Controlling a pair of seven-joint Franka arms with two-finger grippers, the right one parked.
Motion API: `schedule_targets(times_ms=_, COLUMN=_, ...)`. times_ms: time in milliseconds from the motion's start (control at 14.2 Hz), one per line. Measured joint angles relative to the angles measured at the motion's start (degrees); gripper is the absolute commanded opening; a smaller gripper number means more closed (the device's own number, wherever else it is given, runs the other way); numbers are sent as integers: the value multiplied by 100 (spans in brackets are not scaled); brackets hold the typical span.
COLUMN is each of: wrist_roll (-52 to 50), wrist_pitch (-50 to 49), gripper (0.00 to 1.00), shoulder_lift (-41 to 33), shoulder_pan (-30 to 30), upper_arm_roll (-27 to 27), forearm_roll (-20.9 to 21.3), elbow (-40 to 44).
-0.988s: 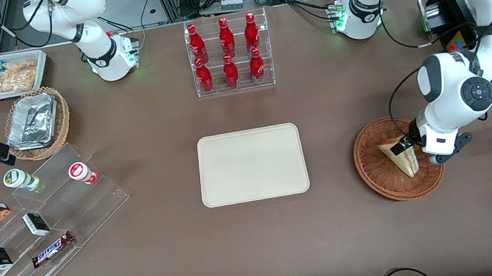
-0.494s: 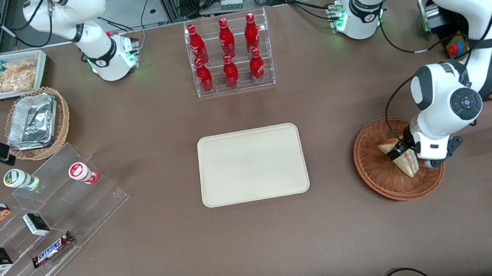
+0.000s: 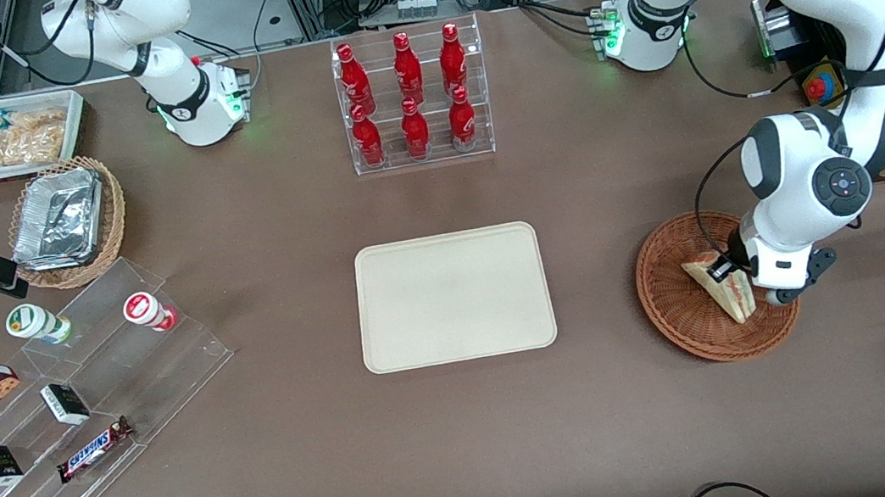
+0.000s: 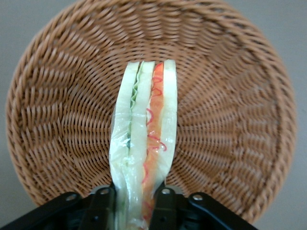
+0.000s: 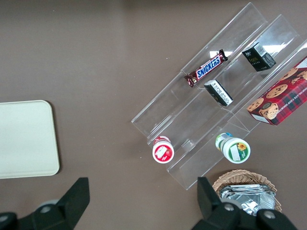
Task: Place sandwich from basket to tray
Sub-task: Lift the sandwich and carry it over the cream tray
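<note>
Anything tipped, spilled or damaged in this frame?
Nothing stands out. The sandwich stands on edge in the basket, with the gripper closing on it; its wrap looks intact. The tray lies flat.

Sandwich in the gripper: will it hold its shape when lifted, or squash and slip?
The sandwich looks soft: the gripper pinches one end of its layers, so it may compress and sag. Its clear wrap looks glossy, so it could slip. It seems light, standing on edge in the basket.
</note>
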Motion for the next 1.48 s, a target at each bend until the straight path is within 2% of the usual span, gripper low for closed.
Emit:
schedule_targets(times_ms=212, wrist_roll=267, wrist_pitch=-748, gripper=7, shoulder_lift=-102, shoulder_pan=-293, upper_arm_roll=-97, forearm_roll=37, elbow=580)
schedule_targets(times_ms=494, wrist_roll=213, wrist_pitch=-1536, gripper=6, shoulder_lift=147, shoulder_pan=-1259, upper_arm_roll=-167, forearm_roll=-9, elbow=1489)
schedule_targets(times_ms=706, wrist_roll=189, wrist_pitch=-1555, gripper=5, shoulder_lift=595, shoulder_pan=-1996, upper_arm_roll=-191, forearm_roll=-282, elbow=1907)
schedule_targets(times_ms=918, wrist_roll=-235, wrist_pitch=-1552, gripper=4, shoulder_lift=1169, shoulder_pan=-2677, upper_arm_roll=-193, forearm_roll=-335, elbow=2490)
schedule_targets(times_ms=1341, wrist_roll=-973, wrist_pitch=-1535, gripper=7, shoulder_lift=2280, shoulder_pan=-3391, upper_arm_roll=-221, forearm_roll=-341, elbow=3565)
schedule_targets(times_ms=1412, wrist_roll=-1053, wrist_pitch=-1534, gripper=15, shoulder_lift=2428, shoulder_pan=-3462, upper_arm_roll=-236, forearm_roll=-341, elbow=3694)
schedule_targets(times_ms=1482, wrist_roll=-1111, wrist_pitch=-1517, gripper=47, shoulder_lift=2560, shoulder_pan=-3535, upper_arm_roll=-246, forearm_roll=-341, elbow=3795)
